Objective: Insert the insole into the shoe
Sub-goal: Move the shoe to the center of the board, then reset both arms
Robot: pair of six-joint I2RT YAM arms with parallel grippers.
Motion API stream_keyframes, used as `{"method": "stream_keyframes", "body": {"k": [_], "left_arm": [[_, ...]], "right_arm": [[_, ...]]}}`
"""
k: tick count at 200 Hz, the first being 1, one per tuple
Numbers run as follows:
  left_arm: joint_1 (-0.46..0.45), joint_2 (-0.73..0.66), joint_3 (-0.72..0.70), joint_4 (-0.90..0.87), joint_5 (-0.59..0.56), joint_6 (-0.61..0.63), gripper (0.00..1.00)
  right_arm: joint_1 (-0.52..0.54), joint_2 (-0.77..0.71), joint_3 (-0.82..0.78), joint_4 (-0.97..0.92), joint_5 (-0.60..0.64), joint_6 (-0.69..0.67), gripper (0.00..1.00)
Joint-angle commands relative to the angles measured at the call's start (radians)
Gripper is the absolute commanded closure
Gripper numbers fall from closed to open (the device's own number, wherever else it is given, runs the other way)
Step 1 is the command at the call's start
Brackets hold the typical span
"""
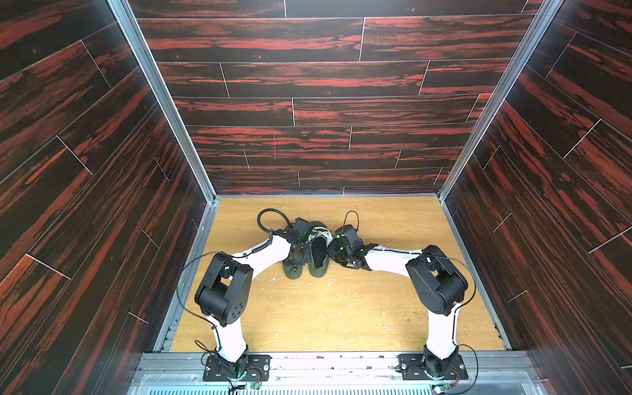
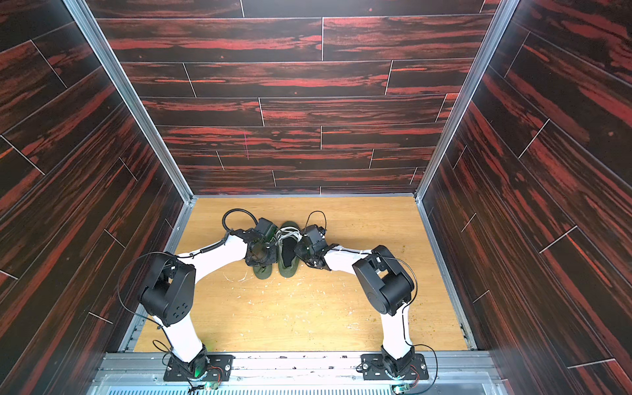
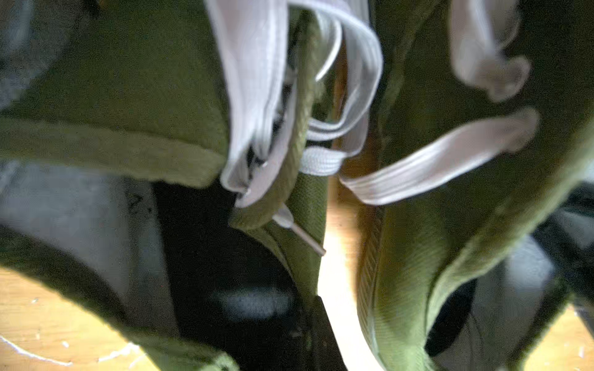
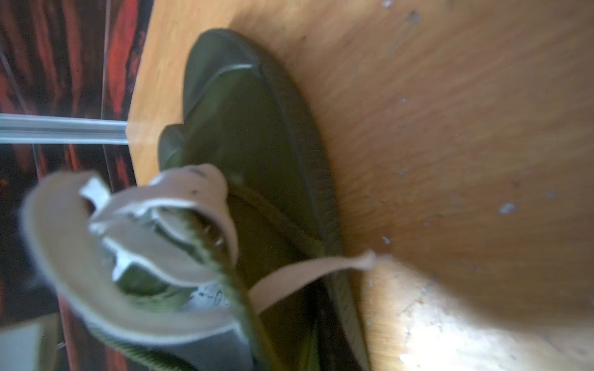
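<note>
Two robot arms reach inward over a wooden bench and meet at a pair of olive-green shoes lying side by side.

Much is hidden. The left pincer hangs directly over the left shoe and covers all but its heel end. Its fingertips cannot be seen in any view. It is closed or very nearly so, and whether it pinches anything cannot be told. The right pincer sits just beside the outer side of the right shoe, with its tips lost behind its own black body. It stands slightly open, and whether it holds anything cannot be told.

The insole is black and lies inside the opening of the right shoe, between the two pincers and just beside each. Its front end disappears under loose white laces, so how far in it reaches is unclear.

The left wrist view is very close and blurred. It shows green fabric of both shoes, trailing laces, a strip of bench between the shoes, and a dark interior in each. The right wrist view, also blurred, shows the toe end of the right shoe on the bench, with looping laces close to the lens.
</note>
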Motion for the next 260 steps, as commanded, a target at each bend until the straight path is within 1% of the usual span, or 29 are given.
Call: {"method": "stream_keyframes", "body": {"k": [1,24,40,55,58,64,67,70,83,93,95,99,102,105,112,122,134,149,157,162,176,184,205,212,226,233,243,250,260], "left_arm": [[-0.005,-0.070,-0.011,-0.033,-0.040,-0.002,0.82],[-0.004,-0.128,-0.001,-0.028,-0.054,-0.009,0.66],[-0.004,-0.167,0.030,-0.036,-0.047,-0.001,0.52],[0.000,-0.206,0.061,-0.043,-0.042,0.013,0.39],[0.000,-0.215,0.067,-0.045,-0.041,0.016,0.28],[0.002,-0.230,0.079,-0.047,-0.048,0.018,0.14],[0.004,-0.238,0.083,-0.048,-0.057,0.020,0.04],[0.007,-0.245,0.087,-0.046,-0.067,0.021,0.00],[0.017,-0.275,0.098,-0.041,-0.149,0.030,0.00],[0.035,-0.298,0.092,-0.029,-0.231,0.045,0.00],[0.039,-0.302,0.088,-0.024,-0.249,0.050,0.00],[0.051,-0.313,0.078,-0.010,-0.282,0.060,0.00],[0.061,-0.321,0.068,-0.003,-0.305,0.066,0.00],[0.072,-0.331,0.056,0.001,-0.333,0.073,0.00],[0.099,-0.352,0.015,0.075,-0.396,0.095,0.00],[0.140,-0.391,-0.067,0.173,-0.465,0.155,0.00],[0.178,-0.447,-0.202,0.342,-0.537,0.291,0.00],[0.208,-0.509,-0.399,0.617,-0.621,0.520,0.00],[0.240,-0.525,-0.477,0.718,-0.651,0.572,0.00],[0.276,-0.530,-0.510,0.742,-0.645,0.565,0.00],[0.379,-0.526,-0.575,0.750,-0.586,0.486,0.01],[0.415,-0.518,-0.624,0.800,-0.542,0.484,0.01],[0.439,-0.446,-0.722,1.005,-0.515,0.485,0.00],[0.440,-0.419,-0.744,1.081,-0.512,0.485,0.00],[0.443,-0.391,-0.756,1.160,-0.474,0.493,0.00],[0.455,-0.373,-0.755,1.193,-0.454,0.481,0.00],[0.484,-0.356,-0.730,1.159,-0.395,0.447,0.00],[0.504,-0.337,-0.751,1.226,-0.351,0.430,0.00],[0.523,-0.305,-0.791,1.322,-0.331,0.410,0.00]], "right_arm": [[0.012,0.010,-0.017,-0.041,-0.012,-0.026,0.69],[0.012,-0.058,-0.039,-0.025,0.005,-0.098,0.60],[0.014,-0.132,-0.061,-0.013,0.013,-0.159,0.52],[0.013,-0.209,-0.070,-0.042,0.036,-0.232,0.44],[0.013,-0.223,-0.070,-0.050,0.042,-0.244,0.43],[0.013,-0.251,-0.075,-0.068,0.056,-0.270,0.40],[0.013,-0.266,-0.078,-0.075,0.065,-0.284,0.40],[0.013,-0.281,-0.080,-0.082,0.075,-0.301,0.38],[0.008,-0.342,-0.095,-0.114,0.116,-0.378,0.29],[-0.008,-0.377,-0.110,-0.118,0.127,-0.464,0.19],[-0.011,-0.384,-0.113,-0.120,0.131,-0.482,0.16],[-0.018,-0.396,-0.114,-0.129,0.144,-0.520,0.04],[-0.024,-0.405,-0.117,-0.136,0.159,-0.546,0.02],[-0.032,-0.413,-0.120,-0.144,0.174,-0.577,0.02],[-0.052,-0.433,-0.131,-0.153,0.203,-0.640,0.01],[-0.106,-0.456,-0.159,-0.142,0.187,-0.723,0.01],[-0.201,-0.480,-0.182,-0.153,0.143,-0.778,0.01],[-0.330,-0.536,-0.238,-0.135,0.073,-0.795,0.01],[-0.379,-0.583,-0.286,-0.101,0.071,-0.814,0.01],[-0.399,-0.619,-0.322,-0.066,0.095,-0.837,0.01],[-0.431,-0.697,-0.403,0.001,0.199,-0.898,0.01],[-0.452,-0.728,-0.435,0.015,0.235,-0.925,0.01],[-0.516,-0.775,-0.508,0.056,0.249,-1.008,0.01],[-0.538,-0.784,-0.534,0.077,0.271,-1.019,0.01],[-0.596,-0.799,-0.586,0.127,0.290,-1.022,0.01],[-0.628,-0.806,-0.620,0.176,0.270,-1.030,0.02],[-0.657,-0.804,-0.673,0.261,0.276,-1.051,0.02],[-0.665,-0.797,-0.705,0.325,0.291,-1.069,0.02],[-0.667,-0.775,-0.757,0.436,0.283,-1.100,0.02]]}}
